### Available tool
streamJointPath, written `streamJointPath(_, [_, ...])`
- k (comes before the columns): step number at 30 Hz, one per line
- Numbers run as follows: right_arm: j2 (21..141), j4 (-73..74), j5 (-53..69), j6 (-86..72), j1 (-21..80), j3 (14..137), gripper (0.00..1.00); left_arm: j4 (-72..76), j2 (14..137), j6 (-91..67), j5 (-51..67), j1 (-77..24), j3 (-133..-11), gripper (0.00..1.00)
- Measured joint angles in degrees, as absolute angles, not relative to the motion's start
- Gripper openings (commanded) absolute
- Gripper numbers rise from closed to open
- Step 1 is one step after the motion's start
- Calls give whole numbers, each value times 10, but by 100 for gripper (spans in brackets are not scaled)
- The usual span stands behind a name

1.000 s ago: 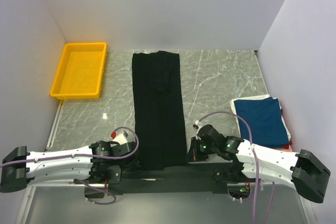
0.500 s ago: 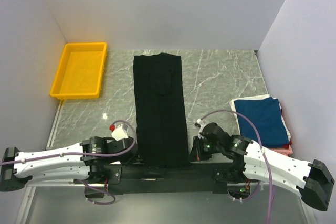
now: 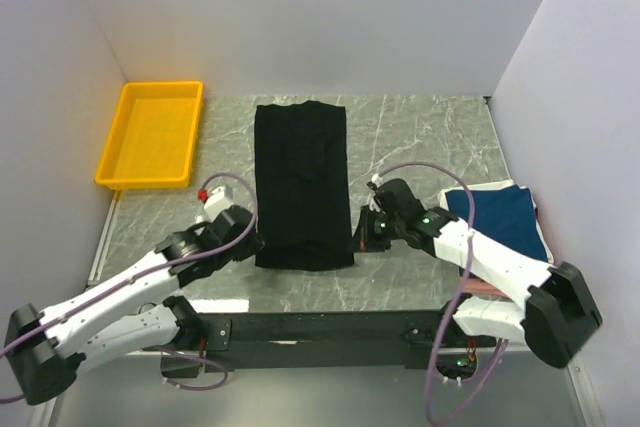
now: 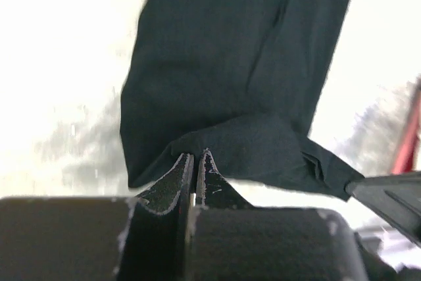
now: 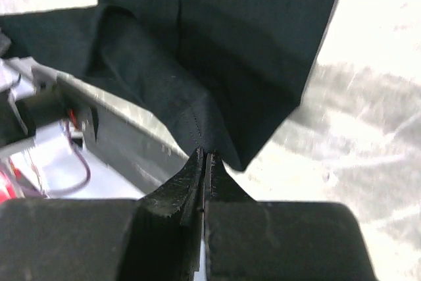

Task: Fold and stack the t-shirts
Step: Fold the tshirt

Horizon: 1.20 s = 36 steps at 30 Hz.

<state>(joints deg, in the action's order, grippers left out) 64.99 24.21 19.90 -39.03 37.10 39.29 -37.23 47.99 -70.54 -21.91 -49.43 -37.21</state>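
Black t-shirt (image 3: 300, 182) pinched at both near corners

Top view: the black t-shirt lies as a long folded strip on the bench (image 3: 420, 137), running away from the left pincer (image 3: 256, 247) and the right pincer (image 3: 358, 240), one at each near corner. A folded navy t-shirt (image 3: 500, 227) sits just right of the right pincer.

Left wrist view: this pincer is clenched on the hem, cloth bunched at its tips.

Right wrist view: this pincer is clenched on the other corner, with the shirt spreading ahead.
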Motion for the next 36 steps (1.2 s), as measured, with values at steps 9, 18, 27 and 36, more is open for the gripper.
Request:
streamJointPath(9, [791, 170, 146, -410, 330, 458, 0, -253, 624, -631, -196, -393, -409, 0])
streamJointPath(18, [894, 129, 138, -408, 276, 527, 0, -178, 731, -615, -149, -310, -438, 0])
streamJointPath(27, [968, 124, 171, -406, 226, 604, 0, -160, 852, -594, -112, -261, -538, 0])
streamJointPath(36, [1048, 117, 223, -404, 189, 685, 0, -169, 947, -585, -103, -232, -615, 1])
